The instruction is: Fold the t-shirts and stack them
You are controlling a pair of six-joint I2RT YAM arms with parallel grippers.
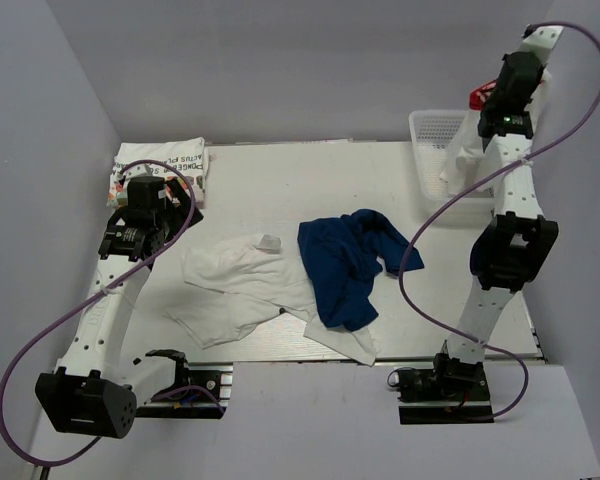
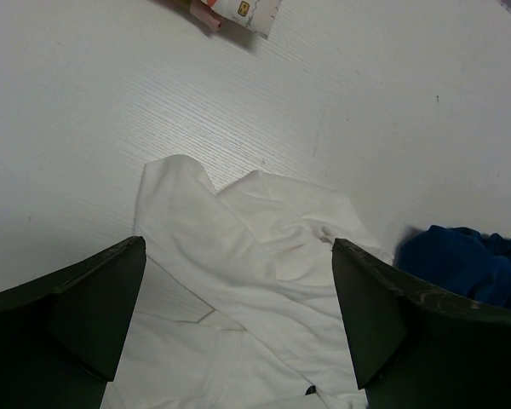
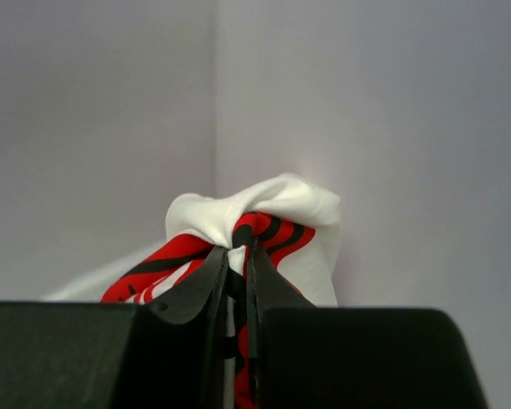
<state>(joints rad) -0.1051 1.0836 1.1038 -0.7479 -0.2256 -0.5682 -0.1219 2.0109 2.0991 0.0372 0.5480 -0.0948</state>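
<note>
Right wrist, claw point(image 3: 239, 256) pinching red-print tee point(image 3: 283, 204)

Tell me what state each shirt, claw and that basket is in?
Plain white t-shirt: crumpled, unfolded.
Navy t-shirt: bunched, overlapping the white one.
Printed t-shirt: folded, far left corner.
Red-graphic t-shirt: bunched, held up in the air.
Right claw: shut on that shirt.
Left claw: open, empty.
Basket: upright.

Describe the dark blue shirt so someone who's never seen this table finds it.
Start at the white table. Near its middle, right of the crumpled plain white tee, lies the navy blue t-shirt, bunched and overlapping that tee. It is the only dark garment there.
</note>
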